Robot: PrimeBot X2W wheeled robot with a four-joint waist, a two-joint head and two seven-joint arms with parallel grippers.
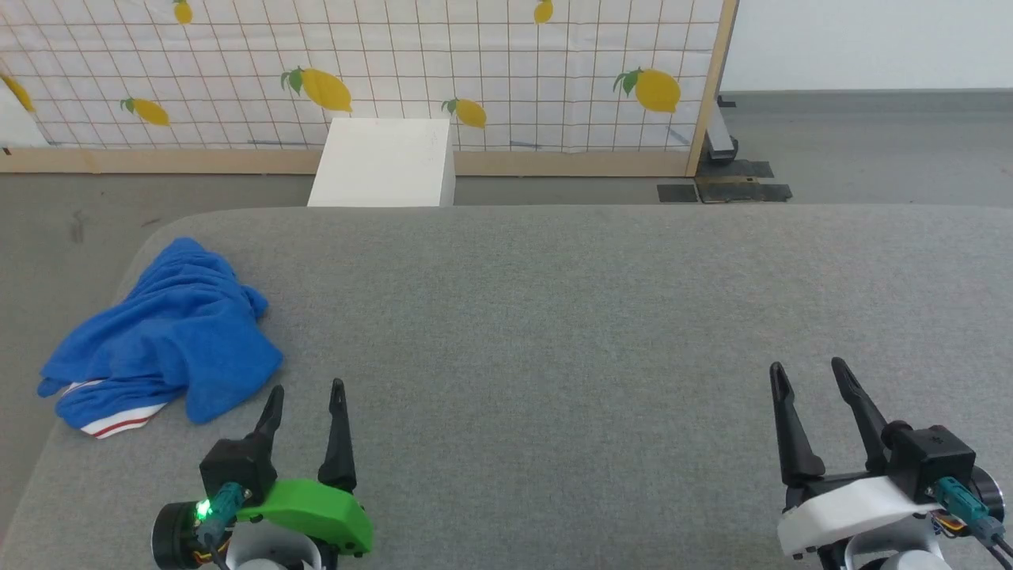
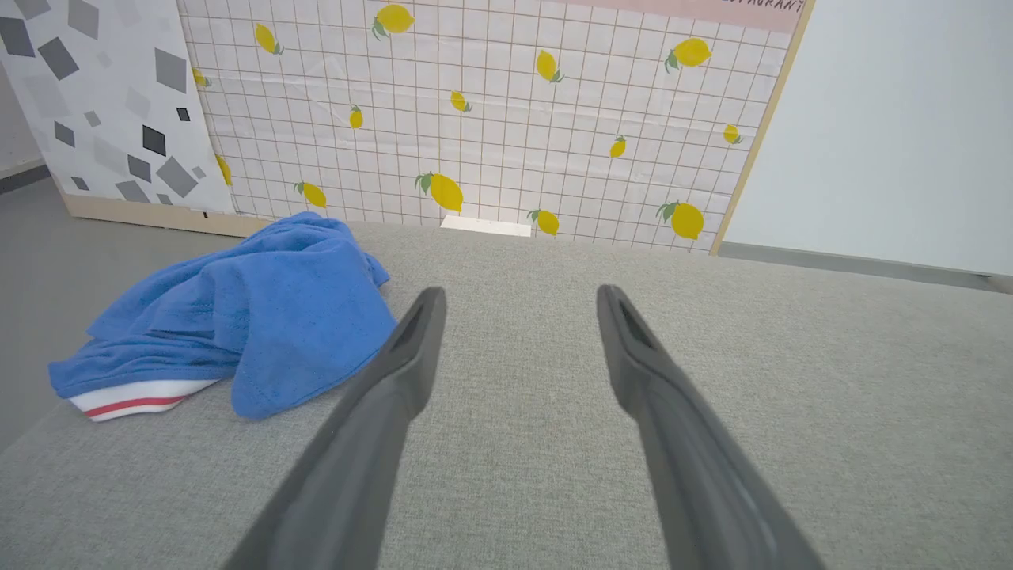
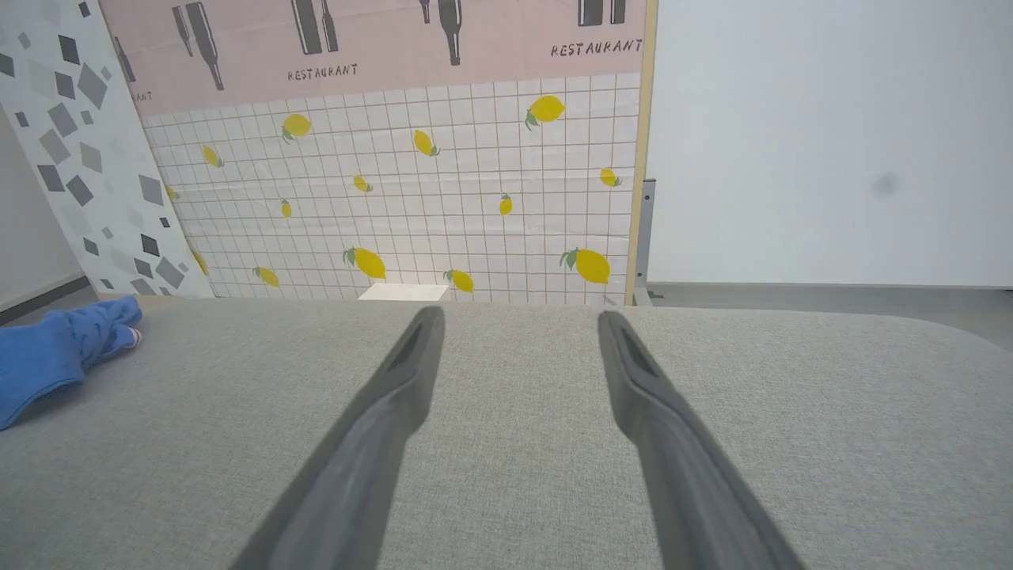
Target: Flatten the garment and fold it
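Left gripper [image 1: 307, 385] and right gripper [image 1: 807, 363] are standing spread and empty, since the garment [image 1: 158, 332] is lying bunched at my gray surface's [image 1: 554, 317] left edge, not yet grasped.

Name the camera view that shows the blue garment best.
Left wrist view: the garment lies close and large, crumpled, its white red-striped edge plain. The head view shows the whole heap from above, smaller. The right wrist view cuts the garment off at its left edge.
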